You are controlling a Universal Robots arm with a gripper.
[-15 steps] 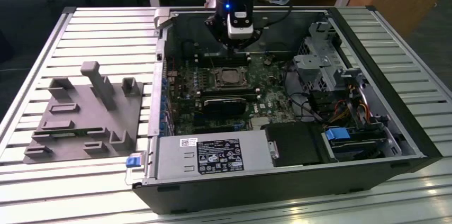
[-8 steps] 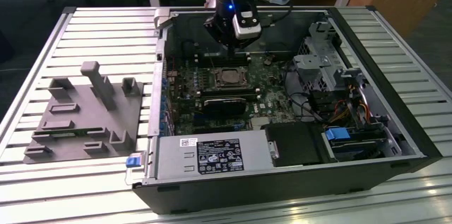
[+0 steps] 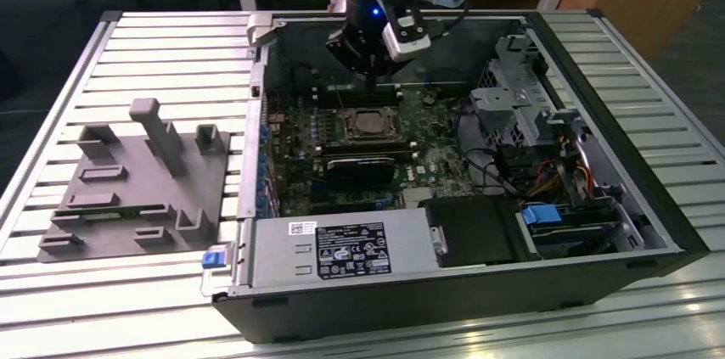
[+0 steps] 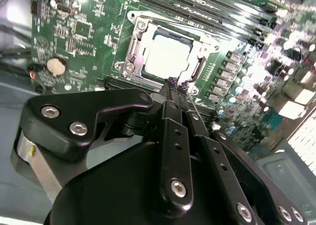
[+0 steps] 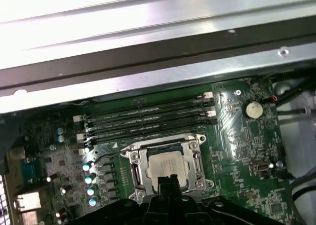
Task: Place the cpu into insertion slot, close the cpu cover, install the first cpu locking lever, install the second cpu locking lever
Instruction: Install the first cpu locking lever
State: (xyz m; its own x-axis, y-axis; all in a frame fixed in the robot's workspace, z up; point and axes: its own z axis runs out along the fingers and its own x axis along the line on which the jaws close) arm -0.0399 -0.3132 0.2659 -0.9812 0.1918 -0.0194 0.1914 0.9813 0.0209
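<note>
One gripper (image 4: 174,85): fingers drawn together tip to tip, with nothing visible between them; it hangs just above one edge of the insertion slot.
Insertion slot (image 5: 136,169): silvery rim set in the green board, occupied.
Cpu (image 5: 166,164): seated inside the insertion slot, lying flat with its pale face up.
Cpu cover (image 5: 196,158): down over the insertion slot and framing the chip through its window; it looks closed, but whether it is latched cannot be told.
Locking lever (image 5: 111,155): a thin wire bar runs out sideways from a corner of the insertion slot and seems not yet tucked down.
Heading and axis: the cpu is square, so it has no real long axis; its edges run parallel to the insertion slot's rim, with no visible skew or tilt.
Risk, slip: the closed tips could slide off a thin springy lever and strike the parts just beside the insertion slot.
Risk, contact: a descent landing inside the window would press or scratch the chip face.
</note>
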